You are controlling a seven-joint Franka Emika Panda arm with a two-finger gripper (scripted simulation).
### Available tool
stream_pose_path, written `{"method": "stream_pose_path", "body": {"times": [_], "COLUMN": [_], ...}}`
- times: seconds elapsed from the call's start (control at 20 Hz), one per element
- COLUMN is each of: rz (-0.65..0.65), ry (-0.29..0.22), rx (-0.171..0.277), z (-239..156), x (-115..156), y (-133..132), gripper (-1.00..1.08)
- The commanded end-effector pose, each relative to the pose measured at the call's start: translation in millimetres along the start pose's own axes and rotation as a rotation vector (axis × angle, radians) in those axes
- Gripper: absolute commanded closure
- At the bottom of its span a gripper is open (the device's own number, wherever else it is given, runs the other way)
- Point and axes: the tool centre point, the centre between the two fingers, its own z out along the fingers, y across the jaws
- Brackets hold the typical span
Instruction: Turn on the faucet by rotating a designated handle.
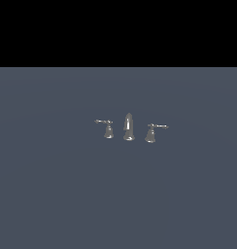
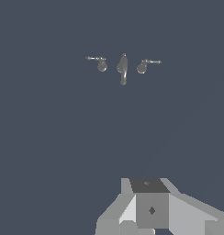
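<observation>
The faucet is a tiny chrome three-piece set on a flat grey-blue floor. Its tall tapered spout [image 1: 128, 127] stands in the middle. The designated handle [image 1: 107, 129], with its thin lever jutting toward the exterior view's left, stands beside the spout. The twin handle [image 1: 151, 133] has its lever jutting the other way. In the wrist view I see the spout [image 2: 123, 68], the designated handle [image 2: 101, 64] and the twin [image 2: 142, 67] from above, far off. My gripper [image 2: 148, 184] shows only as grey blocks at the picture's edge, well apart from the faucet. Its jaws cannot be made out. The arm does not show in the exterior view.
The grey-blue floor [image 1: 52, 194] spreads flat around the faucet in every direction. A black band fills the upper part of the exterior view beyond the floor's far edge.
</observation>
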Motion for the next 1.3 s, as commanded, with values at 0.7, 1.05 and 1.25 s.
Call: {"method": "stream_pose_path", "body": {"times": [0.7,1.05,1.25], "rz": [0.339,0.486,0.568], "ry": [-0.011,-0.016,-0.018], "rx": [-0.003,-0.003,-0.003], "z": [83,119,139], "x": [43,69,85], "y": [-65,-88,-100], "gripper": [1.08,1.08,1.08]}}
